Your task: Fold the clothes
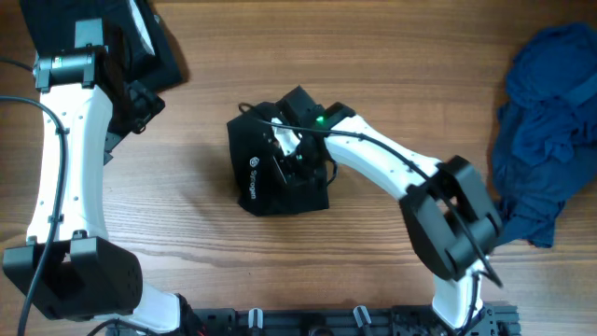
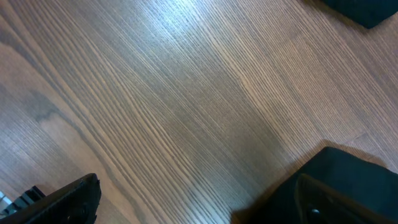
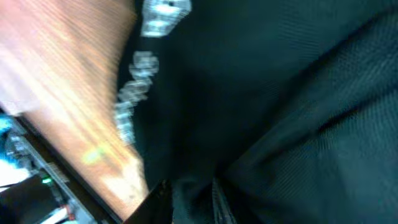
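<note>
A black garment [image 1: 266,182] with a small white logo lies folded into a rough square at the table's middle. My right gripper [image 1: 294,157] is down on its top. In the blurred right wrist view the black fabric [image 3: 280,93] fills most of the frame, and the narrow jaws [image 3: 186,199] are shut on a fold of it. My left gripper [image 1: 140,101] hovers at the far left, apart from this garment. In the left wrist view its fingers [image 2: 199,205] are wide apart over bare wood, open and empty.
A second black garment [image 1: 140,37] lies at the back left beside the left arm; its corner shows in the left wrist view [image 2: 364,9]. A heap of blue clothes [image 1: 546,121] lies at the right edge. The wooden table [image 1: 420,56] is bare between them.
</note>
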`<state>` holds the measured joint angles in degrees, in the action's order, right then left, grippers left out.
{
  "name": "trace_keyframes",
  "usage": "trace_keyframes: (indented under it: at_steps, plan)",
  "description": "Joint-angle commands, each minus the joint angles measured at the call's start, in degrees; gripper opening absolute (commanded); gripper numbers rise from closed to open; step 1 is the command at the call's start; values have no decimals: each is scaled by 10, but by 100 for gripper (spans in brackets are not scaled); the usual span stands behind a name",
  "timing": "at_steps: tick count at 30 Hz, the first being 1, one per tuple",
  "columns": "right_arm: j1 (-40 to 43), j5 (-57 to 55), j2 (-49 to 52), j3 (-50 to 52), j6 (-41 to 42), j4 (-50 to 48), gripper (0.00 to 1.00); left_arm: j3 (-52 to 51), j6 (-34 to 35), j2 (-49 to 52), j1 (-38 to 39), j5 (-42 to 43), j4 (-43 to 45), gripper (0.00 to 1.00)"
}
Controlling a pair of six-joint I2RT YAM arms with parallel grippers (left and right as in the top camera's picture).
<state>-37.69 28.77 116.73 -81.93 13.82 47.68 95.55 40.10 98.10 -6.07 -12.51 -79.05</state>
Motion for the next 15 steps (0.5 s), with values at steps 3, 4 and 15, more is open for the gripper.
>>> trace_keyframes:
  at_steps: [3,4,15]
  plan:
    - [6,-194,37,7,77,51,15,0,-9,3,-2,1,1,100]
    - [8,-221,37,6,87,62,16,0,-9,3,-2,1,2,100]
    - [17,-231,5,-90,82,147,29,0,-9,3,-2,0,6,100]
